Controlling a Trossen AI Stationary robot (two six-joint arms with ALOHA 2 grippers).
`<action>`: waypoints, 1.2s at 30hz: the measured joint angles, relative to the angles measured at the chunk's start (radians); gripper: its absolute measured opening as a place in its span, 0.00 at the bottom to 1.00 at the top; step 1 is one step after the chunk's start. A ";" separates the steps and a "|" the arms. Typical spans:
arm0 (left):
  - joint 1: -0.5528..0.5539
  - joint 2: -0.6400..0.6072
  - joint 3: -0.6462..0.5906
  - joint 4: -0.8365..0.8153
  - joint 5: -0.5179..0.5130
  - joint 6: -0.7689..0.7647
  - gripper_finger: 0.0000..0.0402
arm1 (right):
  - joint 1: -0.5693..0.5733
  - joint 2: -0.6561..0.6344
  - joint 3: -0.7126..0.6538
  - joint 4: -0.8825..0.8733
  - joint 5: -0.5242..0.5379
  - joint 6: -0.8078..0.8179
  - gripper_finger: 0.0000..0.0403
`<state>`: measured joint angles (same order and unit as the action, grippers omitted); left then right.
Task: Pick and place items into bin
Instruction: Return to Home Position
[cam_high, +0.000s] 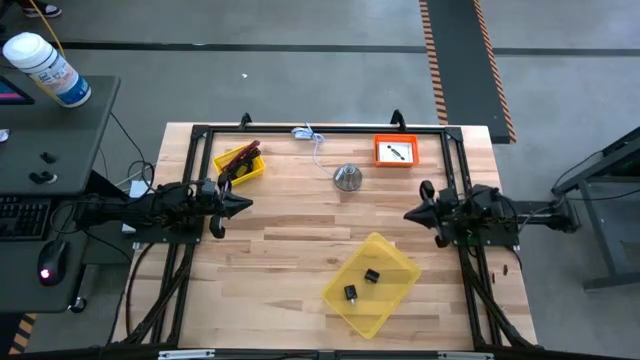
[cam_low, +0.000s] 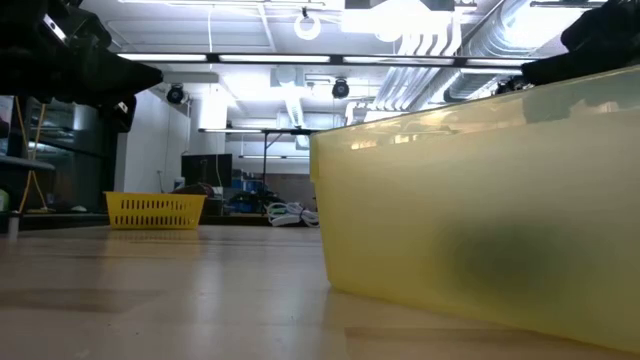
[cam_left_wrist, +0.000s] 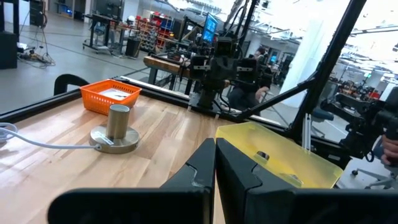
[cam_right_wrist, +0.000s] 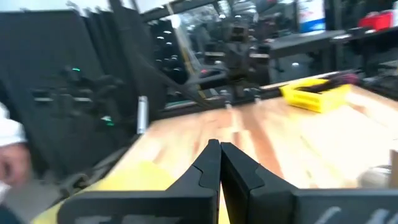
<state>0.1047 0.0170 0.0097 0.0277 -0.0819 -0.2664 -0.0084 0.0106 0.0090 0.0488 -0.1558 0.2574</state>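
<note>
A translucent yellow bin (cam_high: 372, 283) lies near the table's near edge with two tiny black cubes (cam_high: 371, 276) (cam_high: 351, 293) inside. A small yellow basket (cam_high: 239, 164) at the far left holds a maroon stick (cam_high: 243, 153) and dark items. An orange tray (cam_high: 395, 152) at the far right carries a white card (cam_high: 397, 152) with dark marks. My left gripper (cam_high: 246, 205) hovers shut at the table's left side; in its wrist view the gripper (cam_left_wrist: 215, 144) points across the table. My right gripper (cam_high: 410, 214) hovers shut at the right side, seen also in its wrist view (cam_right_wrist: 219, 145).
A silver metal cylinder on a round flat base stands at the table's middle far part, with a thin white-blue cord (cam_high: 313, 137) by the far edge. A black frame (cam_high: 320, 128) borders the table. Bare wood lies between the two grippers. A person's hand (cam_right_wrist: 12, 155) shows beyond the table.
</note>
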 joint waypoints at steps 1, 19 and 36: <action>0.000 0.000 0.000 0.000 0.000 0.000 0.00 | 0.010 0.002 0.000 -0.005 0.028 -0.012 0.00; 0.000 0.000 0.000 0.000 0.000 0.000 0.00 | 0.043 0.043 0.000 -0.027 0.130 -0.136 0.00; 0.000 0.000 0.000 0.000 0.000 0.000 0.00 | 0.043 0.047 0.000 -0.028 0.122 -0.127 0.00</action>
<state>0.1047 0.0170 0.0097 0.0275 -0.0818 -0.2665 0.0349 0.0574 0.0086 0.0208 -0.0337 0.1307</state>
